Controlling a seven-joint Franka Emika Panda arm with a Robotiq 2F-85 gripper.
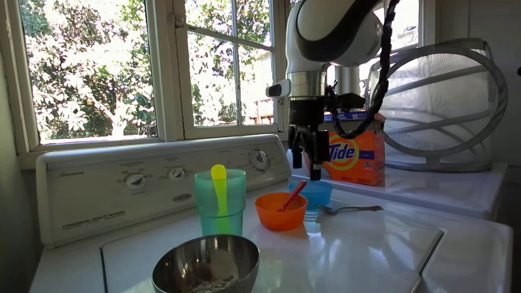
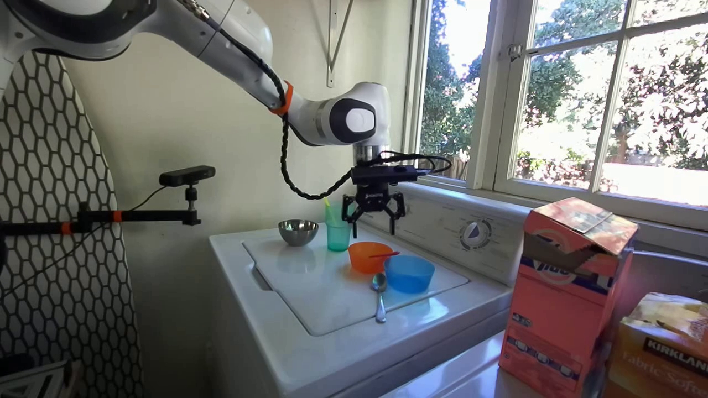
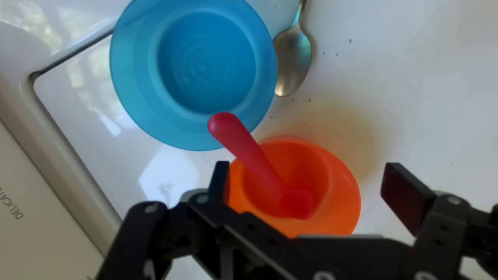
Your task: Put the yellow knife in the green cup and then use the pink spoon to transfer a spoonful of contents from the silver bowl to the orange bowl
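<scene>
One yellow knife [image 1: 219, 173] sorted, by my reckoning: it's standing in the green cup [image 1: 202, 203], handle end poking above the rim. So the step now is grabbing the pink spoon [image 3: 258, 163], which sits head-down in the orange bowl [image 3: 344, 190] with its handle leaning out over the rim towards the blue bowl [image 3: 136, 77]. My claw [image 2: 373, 228] is spread wide above the orange bowl, fingers not gripping anything.

How I'd do it: the handle runs at a slant to my closing line in the wrist view, so I'd twist the wrist until the fingers close square across it. Also, shift towards the handle's free end before dropping, because going straight down from here risks a fingertip clipping the orange rim. That blue bowl's just beside it, so not loads of room for a finger on that side either. Go slow, pinch firm; a smooth handle like that could roll on me.

Then lift along the handle's lean so the head clears the rim and the bowl doesn't tip. The silver bowl [image 1: 183, 264] with the flaky stuff [image 1: 215, 284] in it is well apart, past the green cup, so I'd carry high and not snag the knife on the way.
</scene>
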